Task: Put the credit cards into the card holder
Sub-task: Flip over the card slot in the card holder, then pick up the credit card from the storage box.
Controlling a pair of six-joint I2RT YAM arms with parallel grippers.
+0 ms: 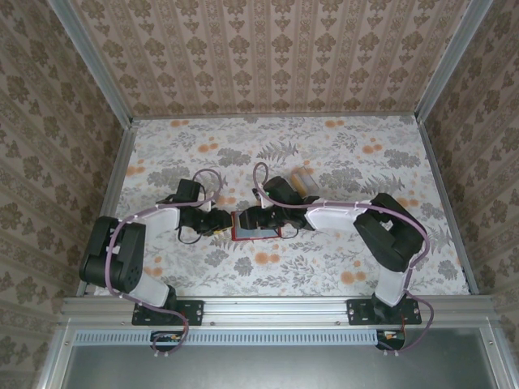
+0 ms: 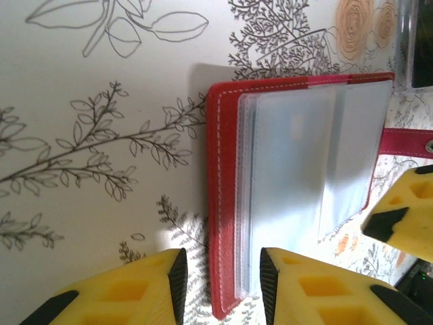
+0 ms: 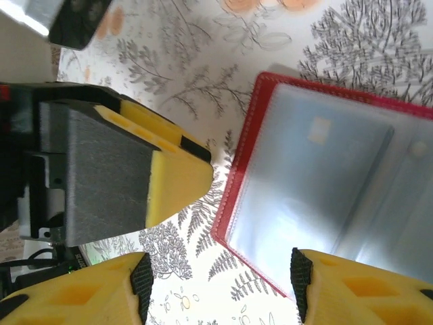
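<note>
The card holder (image 1: 258,228) lies open on the flowered table, red with greyish clear pockets (image 2: 298,183) (image 3: 325,183). My left gripper (image 1: 225,223) (image 2: 222,271) is open, its jaws straddling the holder's red left edge with a gap on each side. From the other side my right gripper (image 1: 249,219) (image 3: 220,284) is open over the holder's near corner, touching nothing. One right finger (image 2: 406,213) shows beside the red tab strap (image 2: 406,141). The credit cards (image 1: 304,180) are probably in the clear case behind the right arm. I cannot tell if a pocket holds a card.
The left gripper's yellow and grey finger (image 3: 128,172) stands close to the left of the holder. A grey and black object (image 3: 64,17) sits in the top left corner of the right wrist view. Patterned walls enclose the table (image 1: 365,267) on three sides.
</note>
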